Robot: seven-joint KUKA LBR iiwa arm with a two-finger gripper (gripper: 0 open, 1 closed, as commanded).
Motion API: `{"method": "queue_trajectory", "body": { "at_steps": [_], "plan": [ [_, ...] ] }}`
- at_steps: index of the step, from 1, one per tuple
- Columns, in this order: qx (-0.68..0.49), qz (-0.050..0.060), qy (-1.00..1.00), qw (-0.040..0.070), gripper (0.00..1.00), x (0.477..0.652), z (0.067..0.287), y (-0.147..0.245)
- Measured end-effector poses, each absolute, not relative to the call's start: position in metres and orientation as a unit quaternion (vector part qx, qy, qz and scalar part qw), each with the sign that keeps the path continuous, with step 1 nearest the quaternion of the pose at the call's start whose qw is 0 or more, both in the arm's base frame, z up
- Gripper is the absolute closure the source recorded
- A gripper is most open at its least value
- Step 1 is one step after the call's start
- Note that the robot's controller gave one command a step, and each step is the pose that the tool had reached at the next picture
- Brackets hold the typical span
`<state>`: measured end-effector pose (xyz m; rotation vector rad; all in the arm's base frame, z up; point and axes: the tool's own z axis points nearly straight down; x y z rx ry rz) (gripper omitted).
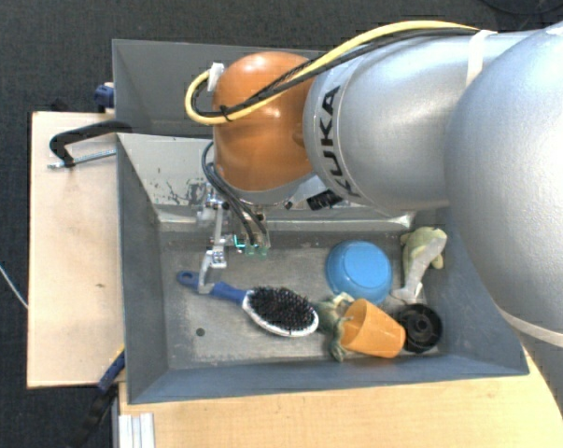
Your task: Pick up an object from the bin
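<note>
Pincer [210, 263] hovers over hairbrush [279, 311] (blue handle end).

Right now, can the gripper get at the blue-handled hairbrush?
Probably yes. The gripper hangs just over the handle end of the hairbrush, which lies on bare bin floor. The orange cup and blue bowl lie beyond the brush head, clear of the handle.

grey bin [183, 339]: blue-handled hairbrush [279, 310] lies flat mid-floor, bristles up. clustered at the right end: blue bowl [360, 271], orange cup [374, 330] on its side, black round piece [419, 327], pale toy [422, 253] by the wall.
</note>
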<state>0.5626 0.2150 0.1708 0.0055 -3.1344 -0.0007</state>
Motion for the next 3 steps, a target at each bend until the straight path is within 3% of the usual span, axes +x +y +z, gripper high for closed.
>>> {"method": "queue_trajectory", "body": {
  "at_steps": [1,2,3],
  "plan": [
    [-0.022,-0.002,-1.0,-0.004,0.0,0.557,0.081,0.141],
    [-0.12,-0.001,-0.993,-0.001,0.0,0.545,0.101,0.123],
    [-0.202,-0.001,-0.979,-0.001,0.0,0.545,0.101,0.117]
  ]
}}
